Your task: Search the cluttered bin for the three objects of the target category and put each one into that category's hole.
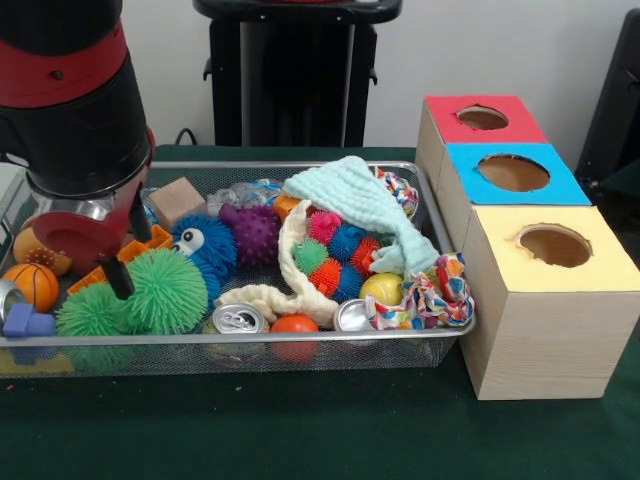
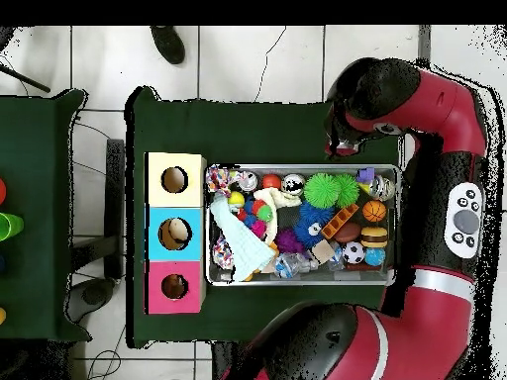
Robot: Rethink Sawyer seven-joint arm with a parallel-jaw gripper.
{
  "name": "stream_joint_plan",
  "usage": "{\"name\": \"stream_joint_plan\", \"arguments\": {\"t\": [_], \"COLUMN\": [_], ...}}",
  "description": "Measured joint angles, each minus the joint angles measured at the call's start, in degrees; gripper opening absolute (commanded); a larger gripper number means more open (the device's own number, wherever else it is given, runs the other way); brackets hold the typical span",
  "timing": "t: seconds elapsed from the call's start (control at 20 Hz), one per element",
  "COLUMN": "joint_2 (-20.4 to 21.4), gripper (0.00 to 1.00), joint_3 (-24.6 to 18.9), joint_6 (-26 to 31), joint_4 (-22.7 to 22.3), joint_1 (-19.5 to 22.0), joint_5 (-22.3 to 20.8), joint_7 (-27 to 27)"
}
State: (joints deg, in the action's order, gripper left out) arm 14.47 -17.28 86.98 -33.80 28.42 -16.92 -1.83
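My gripper (image 1: 130, 258) hangs over the left part of the wire bin (image 1: 300, 340), open, its black fingers (image 1: 120, 280) apart with nothing between them. The lower finger tip sits between an orange block (image 1: 150, 243) and a big green koosh ball (image 1: 166, 290). In the overhead view the arm covers the gripper above the bin's (image 2: 297, 280) top right edge. The bin holds spiky balls (image 1: 330, 255), a purple spiky ball (image 1: 251, 232), a blue fuzzy toy with eyes (image 1: 203, 247), cans (image 1: 240, 320), a mint cloth (image 1: 365, 205) and a small basketball (image 1: 32, 285).
To the right of the bin stands a wooden box with a red hole (image 1: 483, 118), a blue hole (image 1: 513, 172) and a yellow hole (image 1: 553, 245). A wooden cube (image 1: 178, 200), cream cloth (image 1: 290, 275), yellow ball (image 1: 382, 290) and patterned cloth (image 1: 432, 295) crowd the bin.
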Motion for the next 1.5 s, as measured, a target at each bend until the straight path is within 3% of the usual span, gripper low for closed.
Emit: {"name": "stream_joint_plan", "arguments": {"t": [0.65, 1.5], "joint_2": [-1.8, -1.8], "gripper": [1.00, 1.00], "joint_3": [-1.1, -1.1], "joint_6": [2.2, 2.2], "joint_4": [4.0, 4.1], "joint_1": [1.1, 1.3], "joint_5": [-1.7, -4.0], "joint_7": [0.0, -0.7]}}
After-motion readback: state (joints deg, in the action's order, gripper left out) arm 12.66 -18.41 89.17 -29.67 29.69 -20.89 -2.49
